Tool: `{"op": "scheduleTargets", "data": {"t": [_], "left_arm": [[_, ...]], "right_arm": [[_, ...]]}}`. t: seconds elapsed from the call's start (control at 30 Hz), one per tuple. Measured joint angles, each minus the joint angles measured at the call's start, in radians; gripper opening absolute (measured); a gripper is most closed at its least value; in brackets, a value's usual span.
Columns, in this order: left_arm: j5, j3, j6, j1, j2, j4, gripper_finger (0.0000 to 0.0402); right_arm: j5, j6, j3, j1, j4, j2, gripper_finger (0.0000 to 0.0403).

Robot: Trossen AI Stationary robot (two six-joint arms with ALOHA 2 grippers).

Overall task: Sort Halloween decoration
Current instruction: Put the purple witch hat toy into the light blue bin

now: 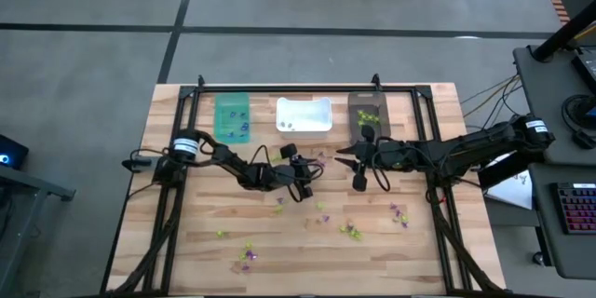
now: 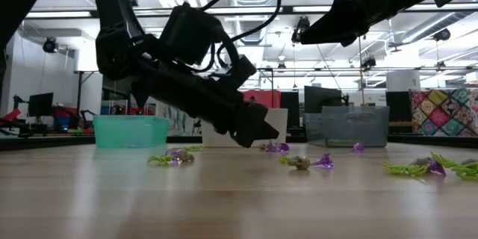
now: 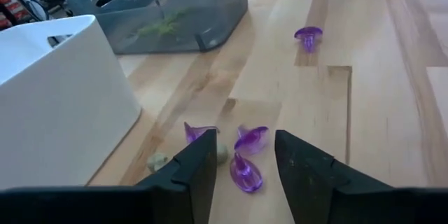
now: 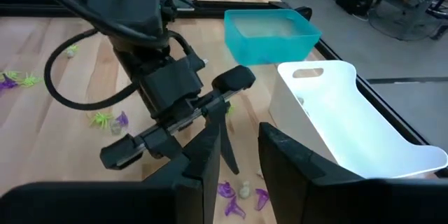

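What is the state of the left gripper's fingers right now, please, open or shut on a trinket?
Open. The left gripper shows a clear gap between its fingers, with purple trinkets lying on the wooden table in that gap, ungripped.

Four views: overhead, table-level, two wrist-mounted.
Overhead looks straight down on table (image 1: 186,242); low looks level across it into room. Wrist views sit close, facing past own fingers; both share purple trinkets (image 3: 246,171) ahead of left gripper (image 3: 243,175), beside white bin (image 3: 56,98).
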Motion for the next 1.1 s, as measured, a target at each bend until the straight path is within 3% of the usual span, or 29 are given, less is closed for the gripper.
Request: {"op": "scheduleTargets", "data": {"t": [1.1], "left_arm": [[0.000, 0.000, 0.000, 0.015, 0.019, 0.021, 0.0125]], "right_arm": [[0.000, 0.001, 0.000, 0.000, 0.002, 0.000, 0.0091]]}}
